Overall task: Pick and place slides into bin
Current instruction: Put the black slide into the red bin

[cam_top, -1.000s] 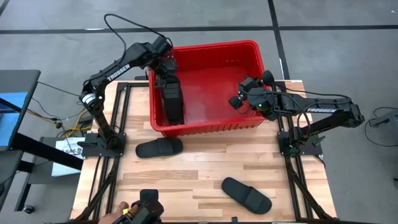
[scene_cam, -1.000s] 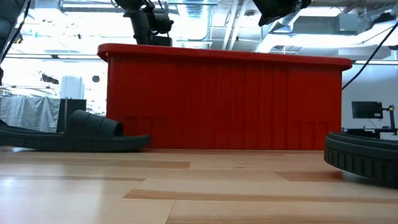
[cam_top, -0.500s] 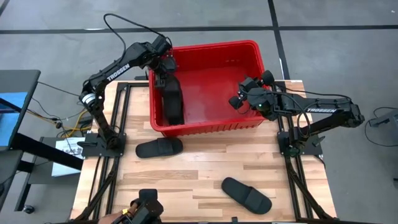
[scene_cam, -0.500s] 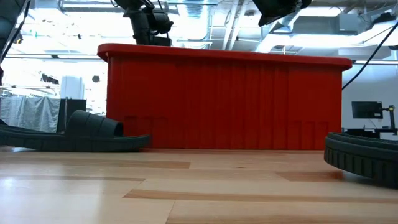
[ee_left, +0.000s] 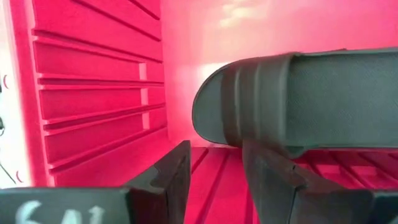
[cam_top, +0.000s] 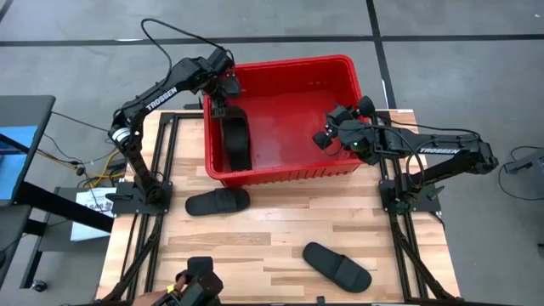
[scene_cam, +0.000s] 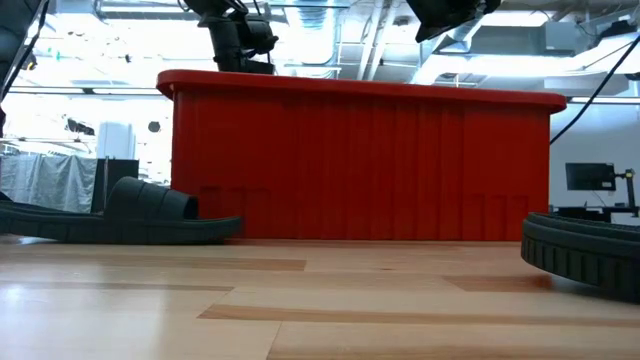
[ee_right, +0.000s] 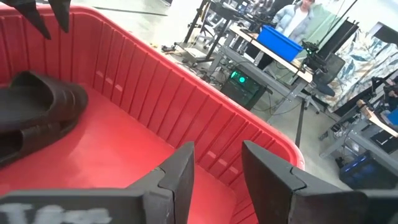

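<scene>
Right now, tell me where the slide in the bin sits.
In the high view, the slide lies along the bin's left wall, just below the open left gripper.

- The bin [cam_top: 340, 81]: a large bright red rectangular basket with ribbed walls and a thick rim, standing upright at the table's far edge, about midway along it.
- One slide [cam_top: 236, 142], matte black, lies inside the bin against its left wall.
- A second slide [cam_top: 218, 202] lies flat on the table, just before the bin's near left corner.
- A third slide [cam_top: 337, 266] lies angled near the table's front edge, right of centre.
</scene>
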Robot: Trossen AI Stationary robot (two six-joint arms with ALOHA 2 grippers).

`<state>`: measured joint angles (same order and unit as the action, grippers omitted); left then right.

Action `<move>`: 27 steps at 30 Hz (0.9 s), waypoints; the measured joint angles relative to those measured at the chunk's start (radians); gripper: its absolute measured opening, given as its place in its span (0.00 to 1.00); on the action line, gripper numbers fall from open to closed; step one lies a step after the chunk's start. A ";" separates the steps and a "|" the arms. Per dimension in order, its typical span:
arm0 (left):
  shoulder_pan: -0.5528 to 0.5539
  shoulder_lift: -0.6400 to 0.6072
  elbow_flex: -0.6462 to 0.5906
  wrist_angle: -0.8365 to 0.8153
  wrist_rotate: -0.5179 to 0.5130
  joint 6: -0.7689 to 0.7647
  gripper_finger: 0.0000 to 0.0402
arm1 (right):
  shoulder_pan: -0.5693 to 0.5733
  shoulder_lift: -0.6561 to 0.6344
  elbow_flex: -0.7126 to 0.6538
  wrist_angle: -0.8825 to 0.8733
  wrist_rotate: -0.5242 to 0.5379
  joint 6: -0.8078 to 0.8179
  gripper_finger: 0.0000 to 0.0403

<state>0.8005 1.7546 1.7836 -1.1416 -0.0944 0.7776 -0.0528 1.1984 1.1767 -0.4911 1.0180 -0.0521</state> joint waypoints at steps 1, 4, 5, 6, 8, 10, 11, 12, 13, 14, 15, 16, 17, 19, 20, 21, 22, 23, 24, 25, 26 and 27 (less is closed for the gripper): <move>0.000 0.000 0.000 0.000 0.000 -0.003 0.34 | 0.000 0.000 0.000 0.000 0.000 0.000 0.31; 0.000 0.000 0.000 0.000 0.001 -0.025 0.34 | 0.000 0.000 0.000 0.000 0.000 0.000 0.31; 0.000 0.000 0.000 0.000 0.002 -0.030 0.34 | 0.000 0.000 0.000 0.000 0.000 0.000 0.31; 0.000 0.000 0.000 0.000 0.007 -0.033 0.34 | 0.000 0.000 0.000 0.002 0.000 -0.003 0.31; 0.000 -0.005 0.000 0.001 0.029 -0.050 0.34 | 0.000 0.000 0.000 0.002 0.000 -0.008 0.31; 0.000 -0.024 0.000 0.024 0.058 -0.070 0.34 | 0.000 0.000 0.000 0.003 0.000 -0.008 0.31; 0.000 -0.040 0.000 0.039 0.069 -0.078 0.34 | 0.000 0.000 0.000 0.004 0.000 -0.008 0.31; 0.000 -0.061 0.000 0.052 0.072 -0.086 0.34 | 0.000 0.000 0.000 0.004 0.000 -0.008 0.31; 0.000 -0.084 0.000 0.063 0.072 -0.094 0.34 | 0.000 0.000 0.000 0.004 0.000 -0.008 0.31; 0.000 -0.109 0.000 0.075 0.073 -0.099 0.34 | 0.000 0.000 0.000 0.004 0.000 -0.008 0.31; 0.000 -0.137 0.000 0.090 0.075 -0.104 0.34 | 0.000 0.000 0.000 0.004 -0.005 -0.008 0.31; 0.000 -0.165 0.000 0.113 0.082 -0.119 0.34 | 0.000 0.000 0.000 0.005 -0.015 -0.008 0.31; 0.000 -0.197 0.000 0.143 0.094 -0.148 0.34 | 0.000 0.000 0.000 0.005 -0.031 -0.004 0.31; 0.000 -0.265 0.001 0.206 0.135 -0.223 0.34 | 0.000 0.000 0.000 0.005 -0.073 0.016 0.31; 0.000 -0.299 0.001 0.228 0.155 -0.262 0.34 | 0.000 0.000 0.000 0.005 -0.085 0.024 0.31; 0.003 -0.333 0.002 0.246 0.172 -0.295 0.34 | 0.000 0.000 0.000 0.005 -0.092 0.026 0.31; 0.005 -0.364 0.002 0.258 0.186 -0.323 0.34 | 0.001 0.000 0.000 0.005 -0.097 0.026 0.31; 0.006 -0.391 0.002 0.261 0.195 -0.346 0.34 | 0.001 0.000 0.000 0.005 -0.101 0.027 0.31; 0.006 -0.421 0.002 0.261 0.204 -0.369 0.34 | 0.002 0.000 0.000 0.005 -0.104 0.029 0.31; 0.006 -0.445 0.002 0.258 0.215 -0.390 0.34 | 0.005 0.000 0.000 0.005 -0.104 0.037 0.31; 0.006 -0.468 0.002 0.250 0.225 -0.410 0.34 | 0.007 0.000 0.000 0.005 -0.104 0.050 0.31; 0.006 -0.490 0.002 0.235 0.235 -0.424 0.34 | 0.010 0.000 0.000 0.005 -0.104 0.058 0.31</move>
<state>0.8070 1.2642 1.7856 -0.9061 0.1408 0.3531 -0.0425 1.1980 1.1767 -0.4859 0.9138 0.0062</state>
